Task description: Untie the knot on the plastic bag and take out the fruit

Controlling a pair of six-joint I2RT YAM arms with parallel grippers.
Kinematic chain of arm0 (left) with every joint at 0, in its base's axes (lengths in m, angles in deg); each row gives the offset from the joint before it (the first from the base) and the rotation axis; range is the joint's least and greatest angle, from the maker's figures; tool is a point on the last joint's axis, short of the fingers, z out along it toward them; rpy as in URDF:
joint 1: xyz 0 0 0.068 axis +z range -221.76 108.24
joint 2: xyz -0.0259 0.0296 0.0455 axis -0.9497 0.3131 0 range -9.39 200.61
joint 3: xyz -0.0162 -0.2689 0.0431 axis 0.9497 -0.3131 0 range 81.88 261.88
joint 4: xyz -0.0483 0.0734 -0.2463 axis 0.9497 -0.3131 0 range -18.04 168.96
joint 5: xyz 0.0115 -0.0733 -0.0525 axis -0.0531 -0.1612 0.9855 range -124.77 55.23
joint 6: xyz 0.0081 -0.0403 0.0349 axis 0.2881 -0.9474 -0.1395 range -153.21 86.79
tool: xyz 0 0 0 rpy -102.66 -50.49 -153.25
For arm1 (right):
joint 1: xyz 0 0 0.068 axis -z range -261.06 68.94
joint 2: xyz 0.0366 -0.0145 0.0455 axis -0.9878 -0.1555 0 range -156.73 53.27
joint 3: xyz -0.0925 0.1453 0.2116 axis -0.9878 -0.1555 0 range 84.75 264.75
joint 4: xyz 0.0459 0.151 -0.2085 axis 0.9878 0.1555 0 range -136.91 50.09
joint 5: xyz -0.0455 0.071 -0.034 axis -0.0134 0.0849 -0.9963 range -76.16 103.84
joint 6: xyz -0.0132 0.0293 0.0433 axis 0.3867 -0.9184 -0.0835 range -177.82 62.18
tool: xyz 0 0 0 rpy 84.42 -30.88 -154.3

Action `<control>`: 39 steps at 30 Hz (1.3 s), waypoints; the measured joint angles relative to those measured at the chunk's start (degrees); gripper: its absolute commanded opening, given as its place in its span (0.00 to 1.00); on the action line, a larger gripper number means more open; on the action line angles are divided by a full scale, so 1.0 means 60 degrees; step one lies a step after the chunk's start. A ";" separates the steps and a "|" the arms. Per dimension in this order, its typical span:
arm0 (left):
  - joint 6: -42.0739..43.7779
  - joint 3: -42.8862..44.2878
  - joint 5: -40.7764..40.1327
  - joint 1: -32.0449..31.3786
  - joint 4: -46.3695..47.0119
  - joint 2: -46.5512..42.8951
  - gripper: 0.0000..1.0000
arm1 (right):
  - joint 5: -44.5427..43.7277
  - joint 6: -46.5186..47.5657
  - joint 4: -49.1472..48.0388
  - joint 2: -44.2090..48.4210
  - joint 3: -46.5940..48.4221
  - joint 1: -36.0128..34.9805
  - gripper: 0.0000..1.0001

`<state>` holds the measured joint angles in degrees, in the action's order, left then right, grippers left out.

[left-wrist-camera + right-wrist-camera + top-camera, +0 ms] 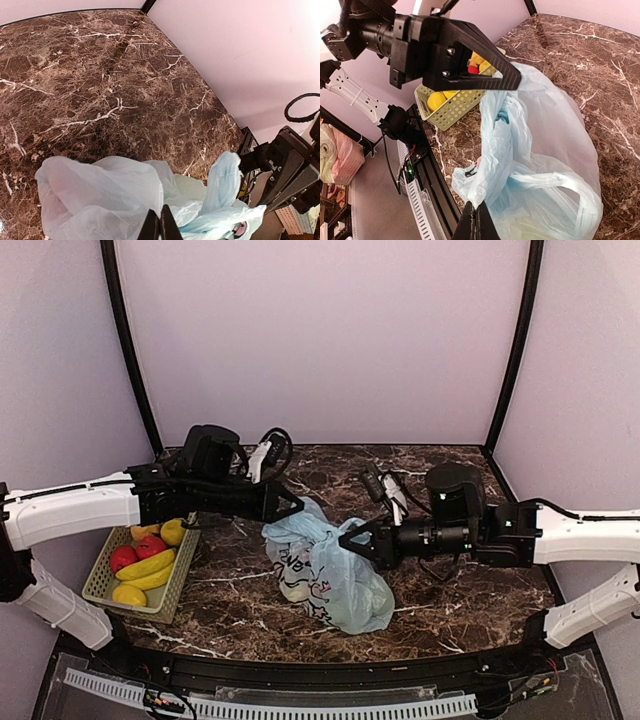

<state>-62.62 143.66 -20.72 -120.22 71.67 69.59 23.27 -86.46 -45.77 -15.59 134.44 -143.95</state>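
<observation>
Lab test booth: plain walls [320,340], marble tabletop [455,600]

Pale basket [97,585] holding bananas [148,567] and red apples [150,546] sits on marble table [460,590]

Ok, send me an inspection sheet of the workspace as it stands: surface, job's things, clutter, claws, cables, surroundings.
Surface: dark marble-pattern tabletop, nothing spilled that I can see.
Job's things: plastic bag lying crumpled mid-table, with a pale green rounded shape, likely fruit, showing through it; the knot cannot be made out.
Clutter: basket at the left, holding bananas and red apples.
Claws: left claw and right claw both shut on the plastic bag, on opposite sides.
Cables: black cable loop at the left wrist, apart from the bag.
Surroundings: pale walls, black corner poles, slotted duct along the front.
</observation>
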 measured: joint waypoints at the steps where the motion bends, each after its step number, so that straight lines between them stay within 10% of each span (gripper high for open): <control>1: 0.0004 -0.0022 -0.0015 0.0018 -0.0018 -0.0047 0.01 | 0.0007 0.0007 -0.0044 0.0000 -0.0080 0.0000 0.00; 9: -0.0182 -0.0743 -0.0175 0.0062 -0.0022 -0.0186 0.03 | 0.0186 -0.0295 -0.0656 -0.0404 -0.0954 -0.0073 0.00; 16: -0.0044 -0.0627 -0.0291 0.0109 -0.0324 -0.0204 0.66 | 0.0178 -0.0379 -0.0907 -0.0415 -0.1009 -0.0095 0.00; 39: -0.2892 -0.1698 -0.0918 -0.0856 -0.1657 -0.2379 0.76 | 0.0102 -0.0331 -0.0911 -0.0433 -0.1009 -0.0095 0.00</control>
<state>-79.97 133.48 -26.23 -125.36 61.72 55.32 23.88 -88.45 -51.23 -18.19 128.39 -144.52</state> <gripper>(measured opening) 0.742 0.003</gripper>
